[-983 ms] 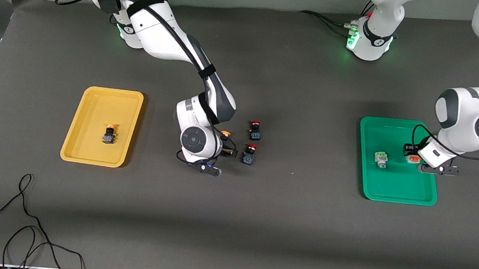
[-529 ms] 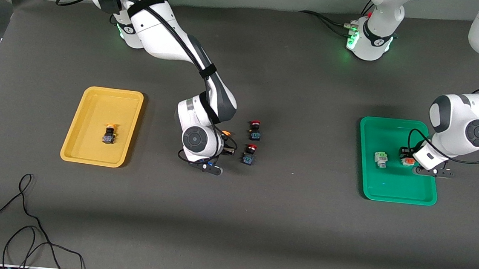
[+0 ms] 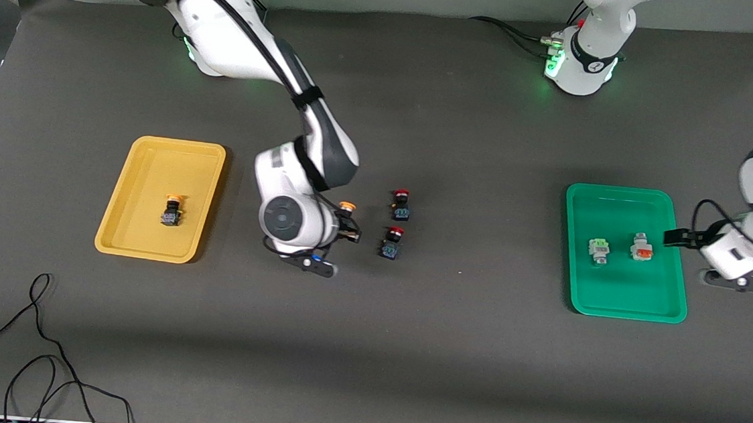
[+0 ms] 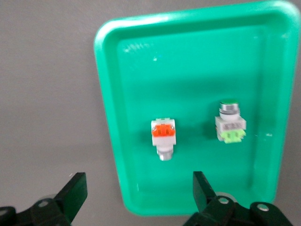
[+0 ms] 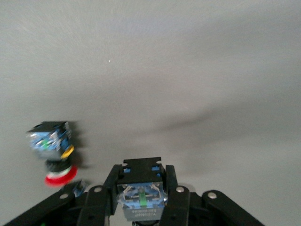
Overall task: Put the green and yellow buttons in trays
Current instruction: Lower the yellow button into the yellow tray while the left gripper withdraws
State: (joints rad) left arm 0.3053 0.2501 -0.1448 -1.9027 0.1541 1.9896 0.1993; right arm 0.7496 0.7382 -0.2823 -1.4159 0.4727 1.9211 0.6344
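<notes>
My right fingers [image 5: 141, 197] are clenching what looks like the yellow button [image 3: 347, 207]; my left fingers [image 4: 136, 195] are hanging released over the green tray [image 4: 197, 66].

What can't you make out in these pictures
- Held yellow-capped button: right wrist view shows only its body; the cap is cut off by the frame edge.
- Left gripper: fingertips only, rest cut off.
- Red-capped button: blurred.
- Tray buttons in front view: too small for detail.
</notes>
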